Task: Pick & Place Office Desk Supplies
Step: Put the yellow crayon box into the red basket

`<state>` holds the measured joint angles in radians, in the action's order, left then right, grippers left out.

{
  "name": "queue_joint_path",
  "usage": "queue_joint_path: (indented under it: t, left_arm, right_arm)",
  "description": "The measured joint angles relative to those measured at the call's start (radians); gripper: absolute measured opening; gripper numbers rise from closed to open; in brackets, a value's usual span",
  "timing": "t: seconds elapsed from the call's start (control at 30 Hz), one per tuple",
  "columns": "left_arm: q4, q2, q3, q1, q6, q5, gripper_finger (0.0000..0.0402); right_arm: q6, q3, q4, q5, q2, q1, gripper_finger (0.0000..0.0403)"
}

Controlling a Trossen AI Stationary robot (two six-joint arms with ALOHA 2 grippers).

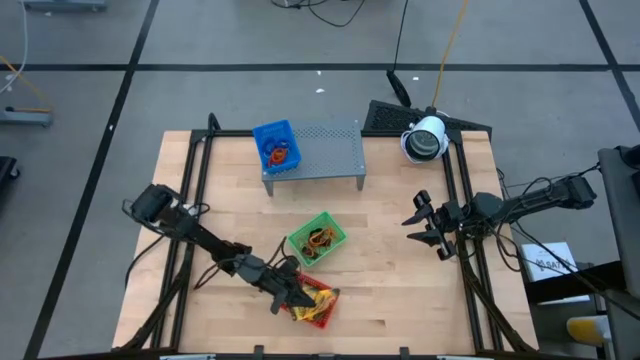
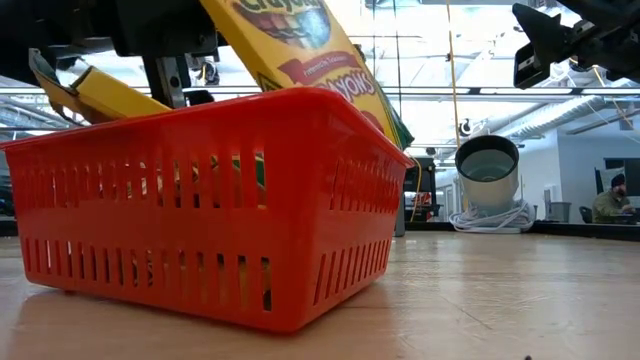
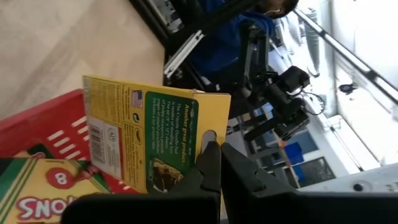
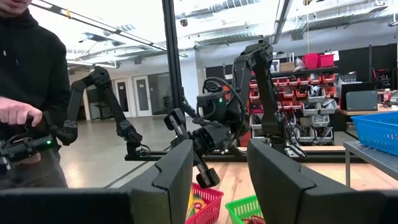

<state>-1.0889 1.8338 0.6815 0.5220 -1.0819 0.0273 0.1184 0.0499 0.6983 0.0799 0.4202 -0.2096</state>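
left gripper [image 3: 214, 163] pinching yellow packet [image 3: 149, 140] over red tray [image 1: 318, 303], lower centre | right gripper [image 1: 428, 225] spread, idle, right of frame

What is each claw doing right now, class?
Left claw: closed on the yellow crayon box over the red basket.
Right claw: open, empty.

My matt black left gripper [image 3: 217, 163] pinches a yellow printed-cardboard crayon packet [image 3: 149, 140], slightly glossy. Beneath sits a shiny red slotted plastic tray [image 2: 200, 200]. The pale wooden plank counter [image 1: 400, 290] looks smooth and satin. A grey perforated metal rack [image 1: 325, 150] looks dull.
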Motion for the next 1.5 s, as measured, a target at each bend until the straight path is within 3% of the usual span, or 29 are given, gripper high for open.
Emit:
queue_joint_path:
  t: [0.8, 1.17, 1.5]
  left_arm:
    - [0.213, -0.054, 0.028, 0.008, -0.040, 0.000, 0.0000]
    - [0.486, -0.187, 0.029, 0.011, -0.020, 0.068, 0.0000]
    - [0.506, -0.188, 0.029, 0.019, -0.010, 0.061, 0.0009]
  right_arm:
    - [0.000, 0.000, 0.000, 0.000, 0.000, 0.000, 0.0141]
    - [0.000, 0.000, 0.000, 0.000, 0.000, 0.000, 0.0141]
    - [0.000, 0.000, 0.000, 0.000, 0.000, 0.000, 0.0141]
